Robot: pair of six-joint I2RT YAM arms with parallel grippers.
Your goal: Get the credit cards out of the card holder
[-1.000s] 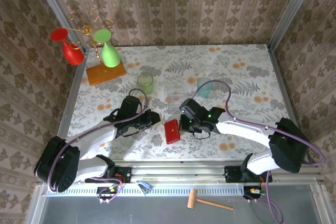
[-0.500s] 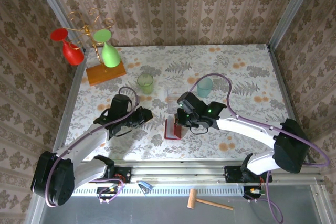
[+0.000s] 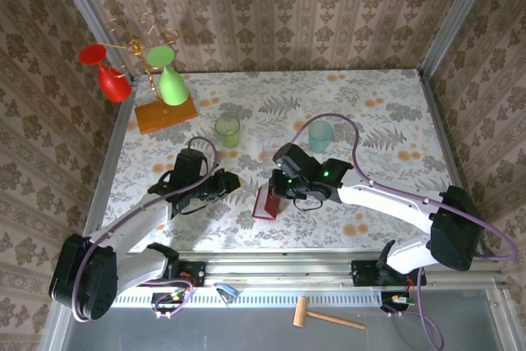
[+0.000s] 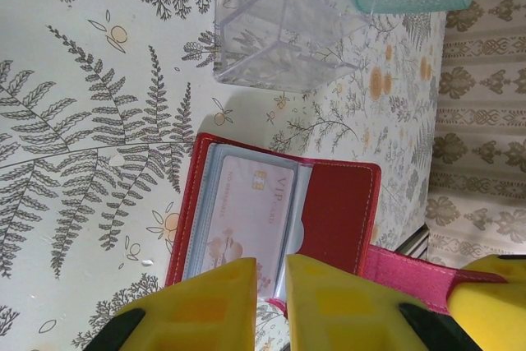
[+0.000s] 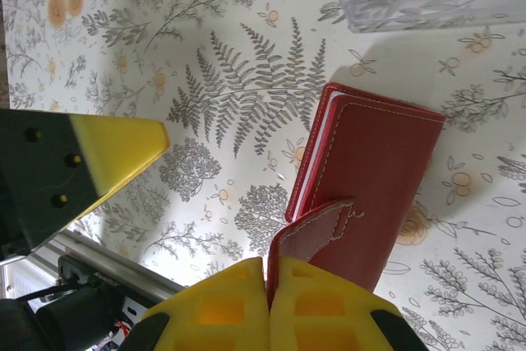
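Gripping the tab of the wallet, my right gripper saw its red cover. The left wrist view showed a pink card at lower centre, with the left gripper narrowly parted and empty.

The tabletop is covered in a pale fern-and-flower print. An orange wooden base sits near its far left corner. A green cup and a teal cup stand mid-table, with a clear box between them. The red card holder rests nearer the front edge.
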